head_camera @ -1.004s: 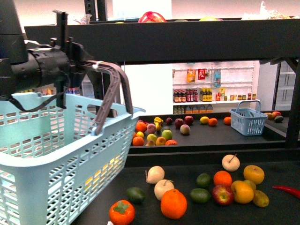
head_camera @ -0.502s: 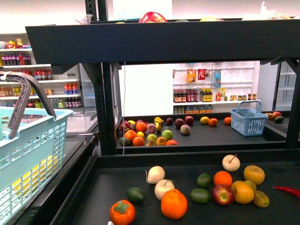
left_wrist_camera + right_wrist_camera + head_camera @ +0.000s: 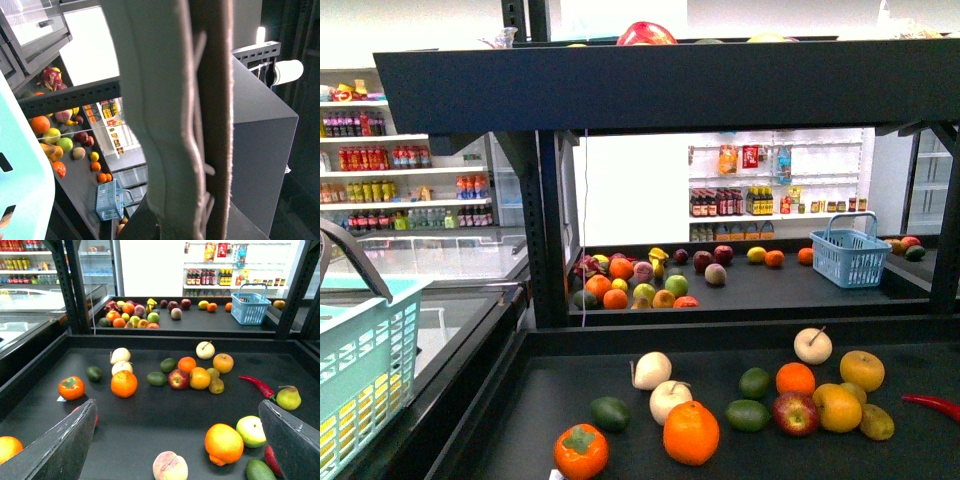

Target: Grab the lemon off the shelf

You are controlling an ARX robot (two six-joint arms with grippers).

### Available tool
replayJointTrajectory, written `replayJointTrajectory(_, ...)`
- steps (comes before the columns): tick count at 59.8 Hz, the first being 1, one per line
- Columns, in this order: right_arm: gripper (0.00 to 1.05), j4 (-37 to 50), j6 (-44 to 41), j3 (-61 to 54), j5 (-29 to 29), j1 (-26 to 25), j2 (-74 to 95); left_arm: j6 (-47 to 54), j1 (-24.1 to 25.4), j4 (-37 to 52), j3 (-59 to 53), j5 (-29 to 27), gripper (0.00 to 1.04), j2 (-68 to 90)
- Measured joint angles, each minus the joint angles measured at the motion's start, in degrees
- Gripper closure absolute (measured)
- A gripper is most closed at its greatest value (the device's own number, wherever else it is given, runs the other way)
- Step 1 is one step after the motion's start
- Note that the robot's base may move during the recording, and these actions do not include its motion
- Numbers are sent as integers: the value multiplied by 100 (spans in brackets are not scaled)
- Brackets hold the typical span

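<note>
So my right pincer [image 3: 176, 405] is released, both dark fingers [image 3: 70, 437] spread wide apart with nothing between them, hanging over the front tray of the big black metal-framed produce shelf [image 3: 720, 335]. The smooth yellow oval lemon [image 3: 838, 409] sits on that tray in the lower right of the front frame, touching a red apple [image 3: 796, 415] on its left, below a rounder yellow-orange fruit [image 3: 861, 371]. The pale blue plastic basket [image 3: 360, 390] pokes in at lower left. The left wrist camera is mostly filled by its grey handle [image 3: 170, 125], so I can't tell whether the left pincer is clenched.
</note>
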Motion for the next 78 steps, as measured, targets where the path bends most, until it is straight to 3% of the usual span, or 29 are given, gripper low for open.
replayJointTrajectory(5,7,0,0,0,0,0,0,22,44,101,-105,20,93,0)
replayJointTrajectory(12,7,0,0,0,0,0,0,39,114,162,-219,39,74,0)
replayJointTrajectory(23,7,0,0,0,0,0,0,170,216,-155,-393,26,30,-20)
replayJointTrajectory(31,7,0,0,0,0,0,0,323,262,-748,-503,66,7,-256)
replayJointTrajectory(38,7,0,0,0,0,0,0,487,308,-1152,-627,98,8,-573)
replayJointTrajectory(58,7,0,0,0,0,0,0,1611,450,-3720,-1364,-173,8,-2094)
replayJointTrajectory(69,7,0,0,0,0,0,0,3373,367,-5405,-1821,-894,8,-3875)
replayJointTrajectory(78,7,0,0,0,0,0,0,4686,-9,-6408,-2494,-1204,8,-5469)
